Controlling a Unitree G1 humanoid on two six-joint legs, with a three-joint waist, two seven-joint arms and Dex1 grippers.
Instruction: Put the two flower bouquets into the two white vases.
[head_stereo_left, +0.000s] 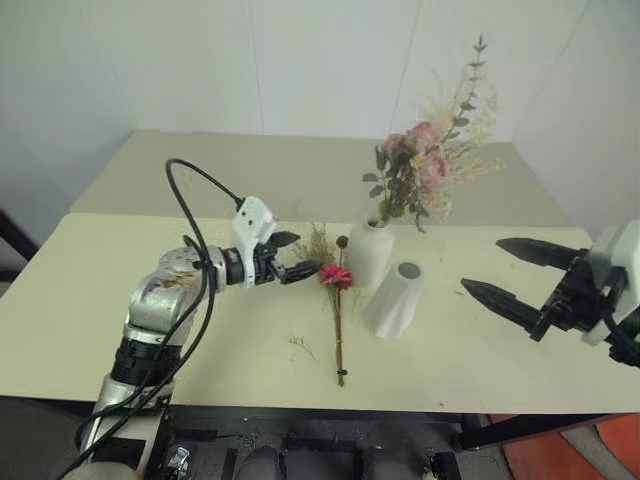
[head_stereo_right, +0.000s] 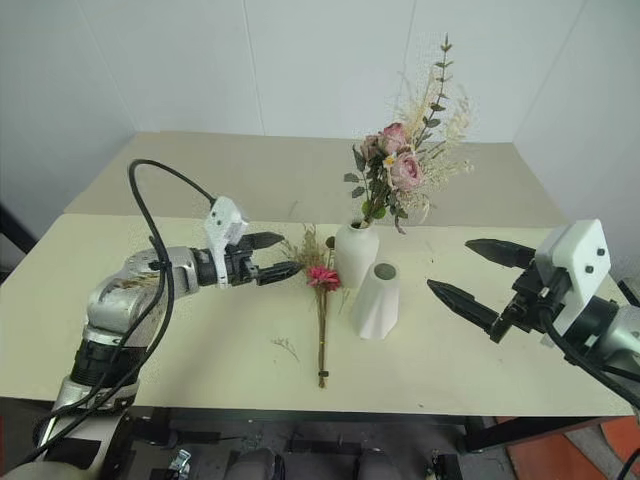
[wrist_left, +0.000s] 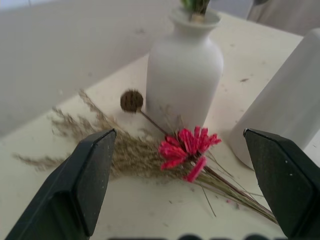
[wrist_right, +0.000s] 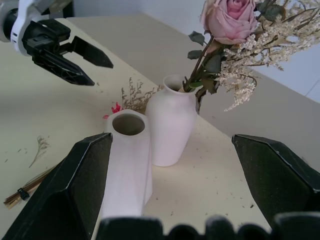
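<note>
Half done: the bushy bouquet of pale pink roses and cream sprigs (head_stereo_left: 430, 165) stands in the rounded white ceramic vase (head_stereo_left: 370, 252), frame centre. You see the slim bouquet with the bright pink daisy (head_stereo_left: 336, 300) lying on the bench (head_stereo_left: 90, 300) beside the empty faceted white cone vase (head_stereo_left: 394, 298). The left gripper (head_stereo_left: 292, 256) and the right gripper (head_stereo_left: 505, 270) are both wide open, holding nothing.

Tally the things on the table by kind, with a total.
White vases: 2, bottle-shaped vase, cone vase
Flower bouquets: 2, bushy bouquet standing in the bottle-shaped vase, slim bouquet lying on the table
Total: 4
</note>
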